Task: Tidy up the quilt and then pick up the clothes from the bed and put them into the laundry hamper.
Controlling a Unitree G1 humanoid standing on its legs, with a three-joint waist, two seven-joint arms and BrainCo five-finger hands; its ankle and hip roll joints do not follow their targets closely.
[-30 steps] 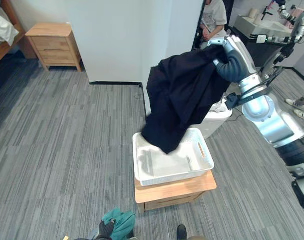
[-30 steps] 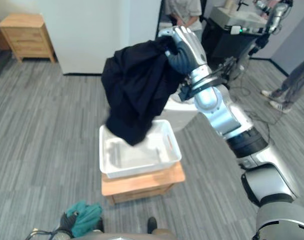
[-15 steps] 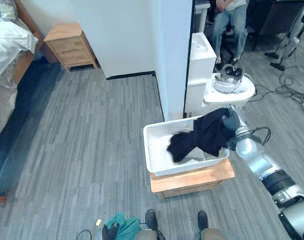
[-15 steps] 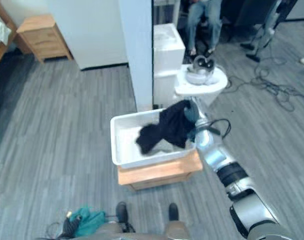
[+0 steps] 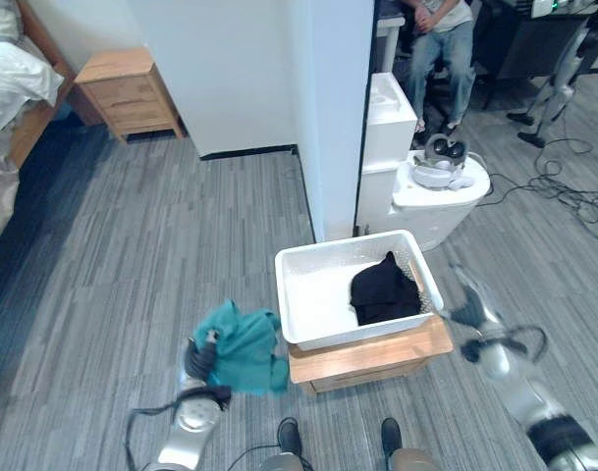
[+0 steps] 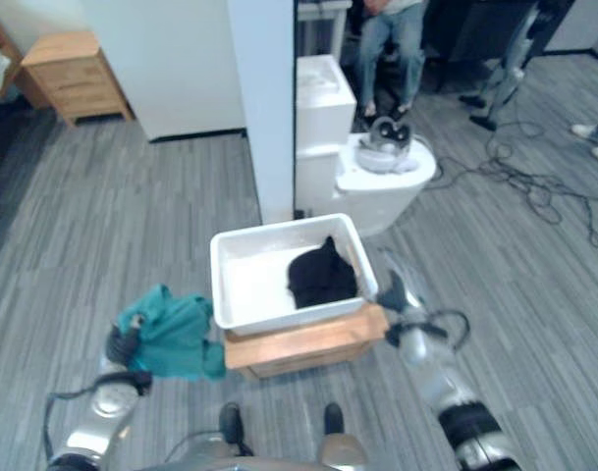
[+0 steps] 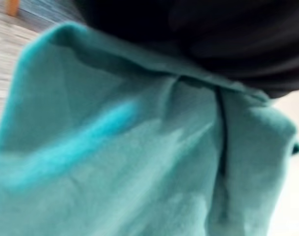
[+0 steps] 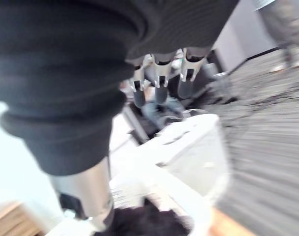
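The left hand (image 5: 200,359), lower left of the frame, grips the teal garment (image 5: 242,347), which hangs beside the hamper (image 5: 308,265). The black garment (image 5: 383,290) lies inside the hamper, centre frame. The right hand (image 8: 161,81), lower right, is empty with fingers straight. Step in hand appears to be depositing clothes. The next move calls for lifting the teal garment over the hamper rim, then releasing.

You're seeing the black garment (image 5: 385,291) lying crumpled in a heap inside the white laundry hamper (image 5: 308,266), bunched toward its right end. The hamper is sitting on a low wooden stand (image 5: 372,358). The teal garment (image 5: 242,346) is hanging bunched just left of the hamper, off the floor, gripped by your left hand (image 5: 199,360), folds drooping down.
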